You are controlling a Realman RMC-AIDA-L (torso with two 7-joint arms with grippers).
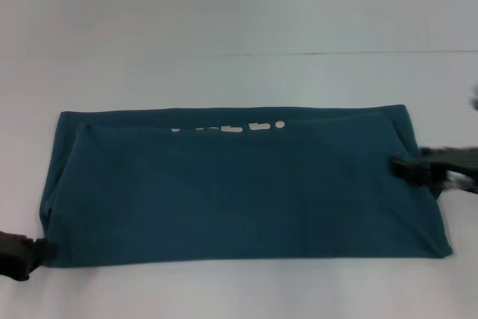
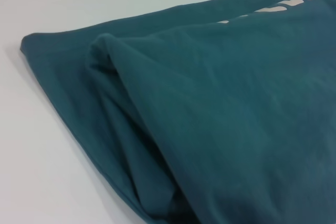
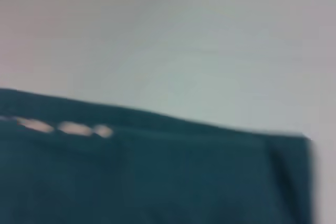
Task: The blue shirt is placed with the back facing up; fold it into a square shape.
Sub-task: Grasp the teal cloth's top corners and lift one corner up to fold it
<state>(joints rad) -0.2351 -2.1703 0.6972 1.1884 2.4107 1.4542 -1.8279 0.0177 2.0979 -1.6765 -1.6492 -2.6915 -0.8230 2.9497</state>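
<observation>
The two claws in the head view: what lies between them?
Only the blue shirt, folded into a wide band on the white table, spans from the left claw to the right claw; nothing else, head view.

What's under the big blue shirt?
The dark teal-blue knit shirt lies folded on the white table; another shirt layer peeks out beneath its top fold. Anything else underneath is covered.

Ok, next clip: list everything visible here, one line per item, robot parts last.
blue shirt: one, dark teal-blue, folded into a wide band lying flat across the table, white print marks showing near its far edge.
table: one, white, under the shirt.
left gripper: one, black, at the shirt's near left corner.
right gripper: one, black, over the shirt's right edge.
</observation>
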